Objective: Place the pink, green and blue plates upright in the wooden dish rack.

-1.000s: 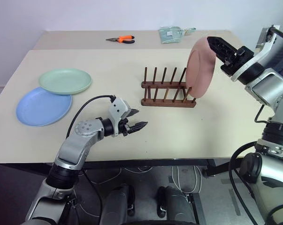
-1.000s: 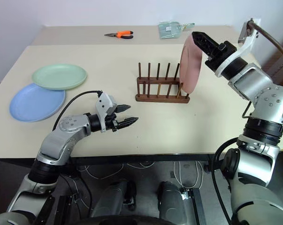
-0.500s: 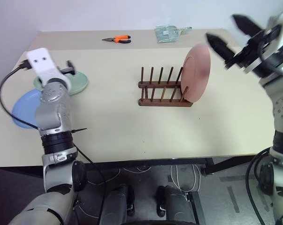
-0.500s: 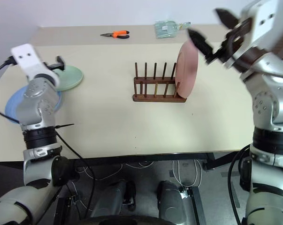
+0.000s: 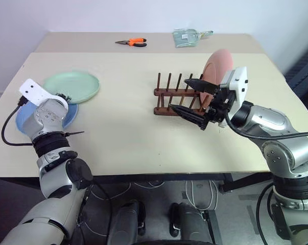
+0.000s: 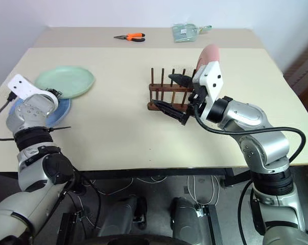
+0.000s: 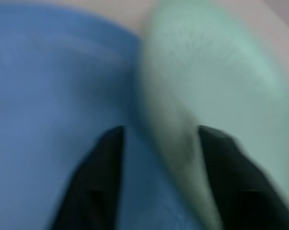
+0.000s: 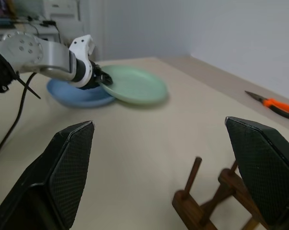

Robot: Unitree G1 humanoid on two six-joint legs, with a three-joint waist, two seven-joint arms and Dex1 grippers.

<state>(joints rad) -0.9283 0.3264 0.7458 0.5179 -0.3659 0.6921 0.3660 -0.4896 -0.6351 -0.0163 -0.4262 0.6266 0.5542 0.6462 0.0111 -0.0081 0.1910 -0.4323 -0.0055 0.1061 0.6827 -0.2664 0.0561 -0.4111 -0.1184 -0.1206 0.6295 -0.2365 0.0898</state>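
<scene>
At far left my left claw (image 7: 158, 158) straddles the green plate (image 5: 72, 86) rim, fingers unclenched; a shallow bite risks slippage. Right claw (image 5: 193, 98) released.

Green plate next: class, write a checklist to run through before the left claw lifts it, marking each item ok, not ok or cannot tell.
1. Pink plate upright in wooden dish rack: ok.
2. Right claw open, holding nothing: ok.
3. Left claw at green plate rim: ok.
4. Left claw's grip on that rim firm: cannot tell.
5. Green plate overlaps blue plate; it may drag: not ok.
6. Free rack slots remain: ok.
</scene>
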